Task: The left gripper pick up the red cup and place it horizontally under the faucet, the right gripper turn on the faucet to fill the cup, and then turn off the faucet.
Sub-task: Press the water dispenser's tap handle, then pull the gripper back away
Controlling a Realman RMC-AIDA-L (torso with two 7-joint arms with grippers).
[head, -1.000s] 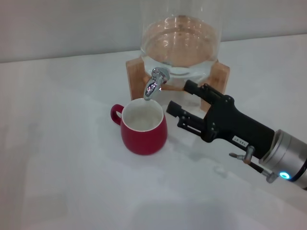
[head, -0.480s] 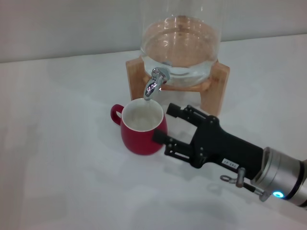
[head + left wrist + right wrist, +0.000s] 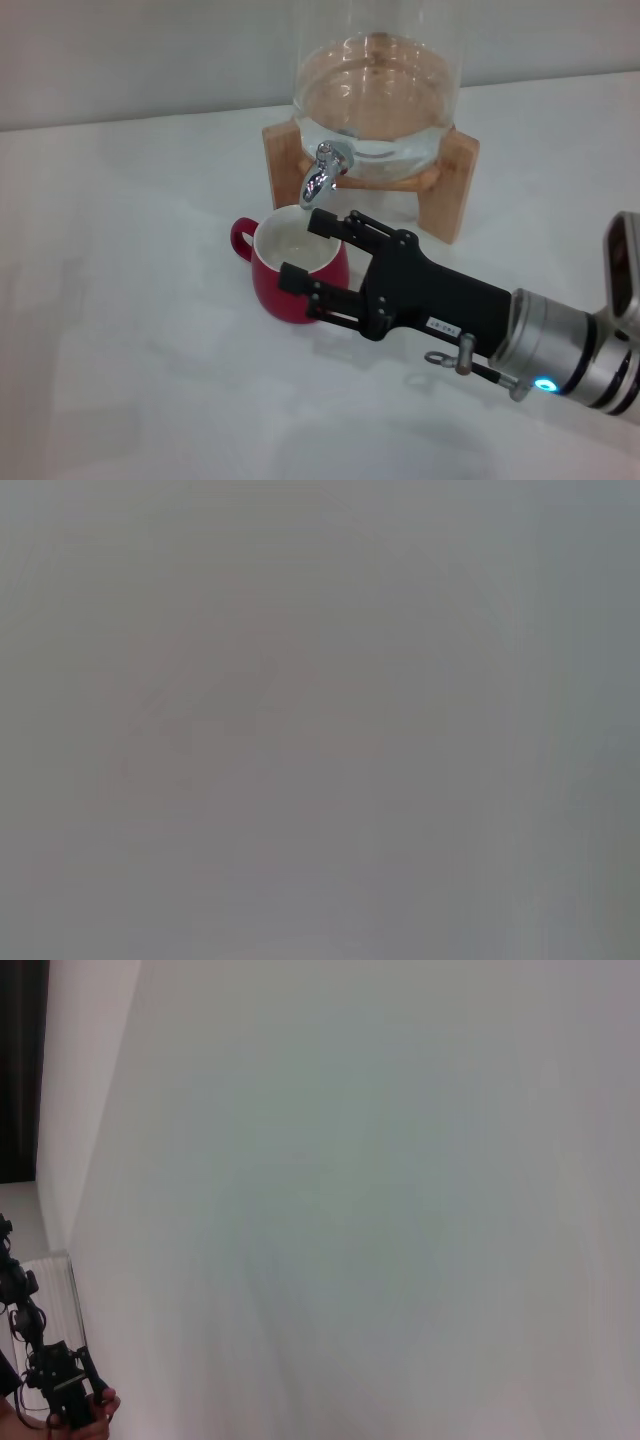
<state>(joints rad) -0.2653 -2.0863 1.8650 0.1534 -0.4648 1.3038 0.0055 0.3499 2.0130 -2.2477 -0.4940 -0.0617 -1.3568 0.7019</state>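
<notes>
One red cup [image 3: 298, 270] under faucet [image 3: 322, 176], right gripper [image 3: 309, 250] open above it

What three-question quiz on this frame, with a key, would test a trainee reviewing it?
1. True or false: the red cup stands upright under the faucet.
2. Which gripper is at the cup? A. left B. right
3. Fill in: the right gripper has its fingers ____ above the cup.

Key: 1 true. 2 B; the left gripper is out of view. 3 open.
</notes>
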